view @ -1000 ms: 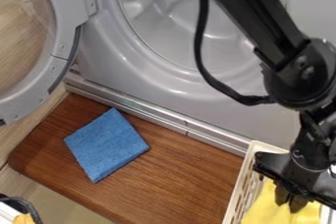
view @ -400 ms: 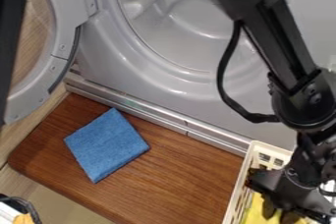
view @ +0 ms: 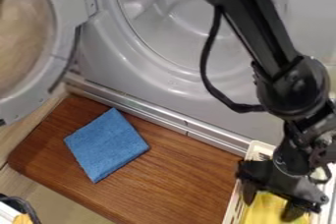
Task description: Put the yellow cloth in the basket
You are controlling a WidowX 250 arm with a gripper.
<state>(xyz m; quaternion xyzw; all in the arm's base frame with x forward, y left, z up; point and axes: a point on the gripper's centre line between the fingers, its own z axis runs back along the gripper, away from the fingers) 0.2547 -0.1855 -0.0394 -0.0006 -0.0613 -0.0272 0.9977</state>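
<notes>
The black gripper [view: 270, 203] hangs over the basket at the lower right, open, with its two fingers spread wide apart. Below and between them, the yellow cloth [view: 265, 213] lies inside the basket, partly covered by the gripper. The cream plastic basket [view: 262, 148] stands at the lower right corner, its far and right parts largely behind the arm. Whether the fingers touch the cloth I cannot tell.
A folded blue cloth [view: 107, 145] lies on the brown wooden board [view: 177, 183] left of the basket. Behind the board stands a grey washing machine front [view: 157, 83], with its round door [view: 60, 46] swung out at the upper left.
The gripper's fingers have spread from close together to wide apart. The gripper has shifted a little to the left over the basket, and the yellow cloth remains inside.
</notes>
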